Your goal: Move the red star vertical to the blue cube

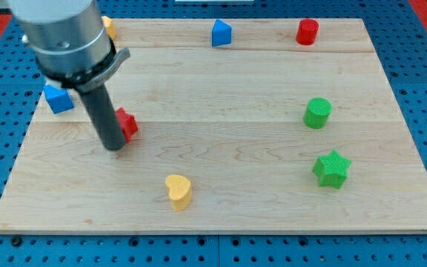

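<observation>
The red star (128, 124) lies at the view's left middle of the wooden board (221, 193), partly hidden behind my rod. My tip (115, 146) rests on the board just left of and below the star, touching or nearly touching it. The blue cube (58, 99) sits near the board's left edge, up and to the left of the star and partly behind the arm's grey body.
A blue house-shaped block (222, 33) and a red cylinder (307, 32) stand at the top. A green cylinder (318, 113) and green star (331, 168) are at the right. A yellow heart (178, 191) is at bottom centre. A yellow-orange block (109, 27) peeks out at top left.
</observation>
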Robot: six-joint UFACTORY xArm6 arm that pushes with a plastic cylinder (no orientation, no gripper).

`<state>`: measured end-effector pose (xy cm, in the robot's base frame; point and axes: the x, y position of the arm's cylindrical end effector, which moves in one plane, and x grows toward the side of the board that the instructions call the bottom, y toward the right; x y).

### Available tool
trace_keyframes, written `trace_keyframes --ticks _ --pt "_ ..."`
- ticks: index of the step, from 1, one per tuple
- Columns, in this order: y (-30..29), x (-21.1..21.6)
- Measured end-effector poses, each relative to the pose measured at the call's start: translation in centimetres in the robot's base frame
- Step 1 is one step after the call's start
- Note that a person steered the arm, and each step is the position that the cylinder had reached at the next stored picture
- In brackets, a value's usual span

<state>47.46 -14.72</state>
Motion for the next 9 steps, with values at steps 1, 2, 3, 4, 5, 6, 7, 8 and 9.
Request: trace_keyframes --ticks 1,2,3,4,5,6,7,8,9 --pt "-0.8 -3.6" --pt "1.9 -6.4" --pt "-0.3 -7.8" --pt "-1.9 -9.1" --pt "1.6 -11.1" --pt "7.9 -10.8" --pt "14.9 -11.0" --pt "17.6 -10.6" --pt "14.0 -10.2"
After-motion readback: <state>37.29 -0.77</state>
